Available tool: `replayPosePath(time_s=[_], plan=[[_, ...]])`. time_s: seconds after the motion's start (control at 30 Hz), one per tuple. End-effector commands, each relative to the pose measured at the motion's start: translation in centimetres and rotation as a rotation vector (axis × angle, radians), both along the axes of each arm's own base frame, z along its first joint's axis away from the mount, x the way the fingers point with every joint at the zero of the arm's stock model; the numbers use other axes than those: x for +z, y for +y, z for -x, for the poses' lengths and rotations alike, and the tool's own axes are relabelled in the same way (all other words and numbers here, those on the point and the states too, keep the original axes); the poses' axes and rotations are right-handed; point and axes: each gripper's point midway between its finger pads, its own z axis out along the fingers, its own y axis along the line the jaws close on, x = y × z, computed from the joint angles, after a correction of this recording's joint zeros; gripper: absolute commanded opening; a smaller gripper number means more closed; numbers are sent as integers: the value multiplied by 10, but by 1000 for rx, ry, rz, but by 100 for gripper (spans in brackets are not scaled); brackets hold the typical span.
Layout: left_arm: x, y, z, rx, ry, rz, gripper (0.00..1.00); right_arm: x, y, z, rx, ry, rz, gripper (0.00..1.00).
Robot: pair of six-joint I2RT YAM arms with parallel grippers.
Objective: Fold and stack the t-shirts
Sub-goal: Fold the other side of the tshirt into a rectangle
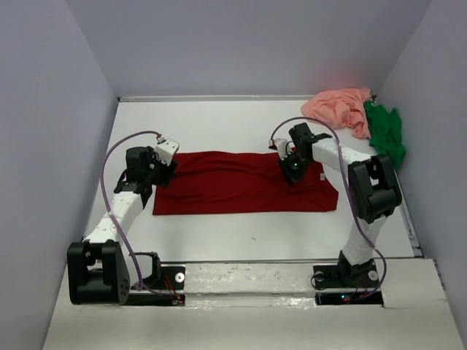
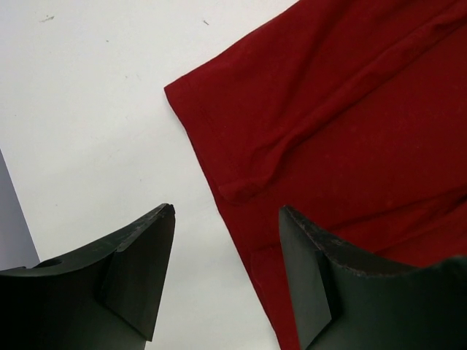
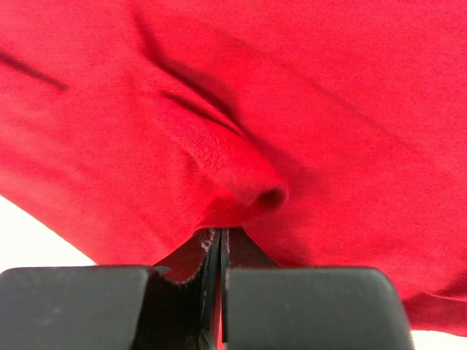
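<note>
The dark red t-shirt (image 1: 244, 184) lies flat as a long folded band across the middle of the table. My left gripper (image 1: 166, 171) is open at its left end. In the left wrist view the left gripper (image 2: 227, 211) straddles the hem of the red shirt (image 2: 350, 109), one finger (image 2: 139, 270) over bare table. My right gripper (image 1: 293, 169) is down on the shirt's right part. In the right wrist view it (image 3: 220, 232) is shut on a pinched ridge of the red cloth (image 3: 233, 87). The salmon pink t-shirt (image 1: 339, 108) and the bright green t-shirt (image 1: 385, 131) lie crumpled at the far right corner.
The white table (image 1: 219, 233) is boxed in by pale walls on the left, back and right. Purple cables loop over both arms. The two crumpled shirts lie against the right wall.
</note>
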Motion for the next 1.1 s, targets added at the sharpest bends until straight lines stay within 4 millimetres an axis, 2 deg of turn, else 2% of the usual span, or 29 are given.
replayPosePath(time_s=[0.0,0.1,0.23,0.3,0.43,0.5,0.57,0.67,0.8,0.9,1.0,1.07], plan=[[15,-1,-4,-1,-65,21,71,42,28,16,60,-14,-173,0],[16,-1,-3,1,-65,19,71,66,39,28,105,-18,-263,0],[16,0,-3,4,-63,15,71,71,42,53,143,61,-313,0],[15,10,-3,34,-56,11,71,61,39,71,155,133,-294,0],[14,13,0,39,-51,10,71,37,24,92,144,203,-227,0],[13,15,0,42,-50,8,71,34,21,92,140,183,-216,0],[13,15,0,44,-48,10,71,35,17,86,120,141,-189,0],[14,16,0,45,-48,13,71,48,13,64,93,9,-164,0],[16,17,1,41,-54,10,71,80,14,35,67,-121,-150,0],[17,17,2,43,-58,11,71,93,13,24,57,-172,-141,0],[16,17,2,38,-59,13,71,97,9,7,24,-230,-105,0],[16,16,2,32,-56,18,71,89,2,-1,-9,-244,-63,0]])
